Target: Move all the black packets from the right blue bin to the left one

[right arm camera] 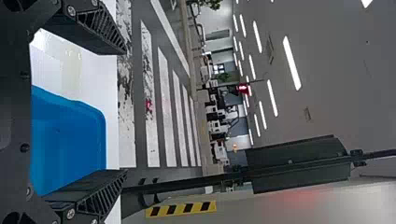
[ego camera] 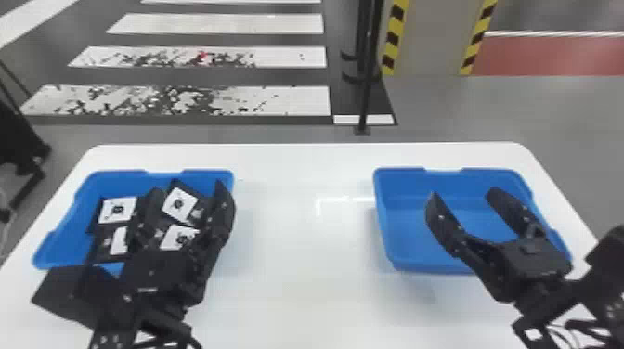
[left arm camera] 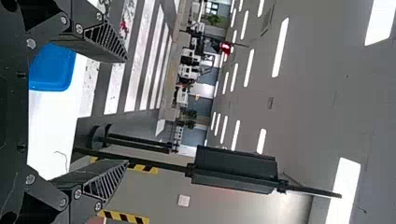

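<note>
Lying in left blue plastic bin (ego camera: 69,241): flat black packets (ego camera: 117,210), white-labelled. Black left gripper (ego camera: 185,188) hovering over them, fingers wide; black right gripper (ego camera: 464,192) hanging well right of that bin, also wide. Packets probably handling light, stiffish, slippery; edges likely offering best hold.

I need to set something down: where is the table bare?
Widest: the white table between the left blue bin and right blue bin; a narrower strip lies behind both. Crowded: the left bin, black packets under the left gripper; the right gripper overhangs the other.
</note>
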You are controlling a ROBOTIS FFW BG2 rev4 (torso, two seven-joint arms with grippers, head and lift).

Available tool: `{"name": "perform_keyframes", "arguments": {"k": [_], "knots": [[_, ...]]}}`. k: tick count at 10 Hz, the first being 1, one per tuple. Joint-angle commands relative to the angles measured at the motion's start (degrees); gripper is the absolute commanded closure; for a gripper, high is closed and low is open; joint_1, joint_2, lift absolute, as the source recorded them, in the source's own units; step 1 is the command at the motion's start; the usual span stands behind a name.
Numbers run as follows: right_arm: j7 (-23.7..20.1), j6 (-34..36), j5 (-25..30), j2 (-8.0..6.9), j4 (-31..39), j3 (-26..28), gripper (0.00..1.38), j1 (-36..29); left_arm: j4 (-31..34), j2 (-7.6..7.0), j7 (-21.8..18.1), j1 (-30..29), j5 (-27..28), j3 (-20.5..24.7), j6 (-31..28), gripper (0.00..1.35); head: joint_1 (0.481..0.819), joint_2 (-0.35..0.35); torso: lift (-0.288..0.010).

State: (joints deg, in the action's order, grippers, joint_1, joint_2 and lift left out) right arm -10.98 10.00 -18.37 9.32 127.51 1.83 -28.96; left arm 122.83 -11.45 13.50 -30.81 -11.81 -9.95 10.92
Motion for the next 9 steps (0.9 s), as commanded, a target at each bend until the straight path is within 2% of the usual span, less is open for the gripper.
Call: {"name": "perform_keyframes", "arguments": {"k": [1,9], "knots": [[0.0,-0.2,0.0,0.00,0.0,0.0,0.12,0.0,0.0,-0.06,-0.1,0.0,-0.1,-0.1,0.0,0.31,0.695,0.011,-0.168],[0.1,-1.6,-0.1,0.00,-0.2,0.0,0.12,-0.3,0.0,-0.06,0.0,-0.3,-0.9,-0.1,0.6,0.31,0.695,0.010,-0.168]]}}
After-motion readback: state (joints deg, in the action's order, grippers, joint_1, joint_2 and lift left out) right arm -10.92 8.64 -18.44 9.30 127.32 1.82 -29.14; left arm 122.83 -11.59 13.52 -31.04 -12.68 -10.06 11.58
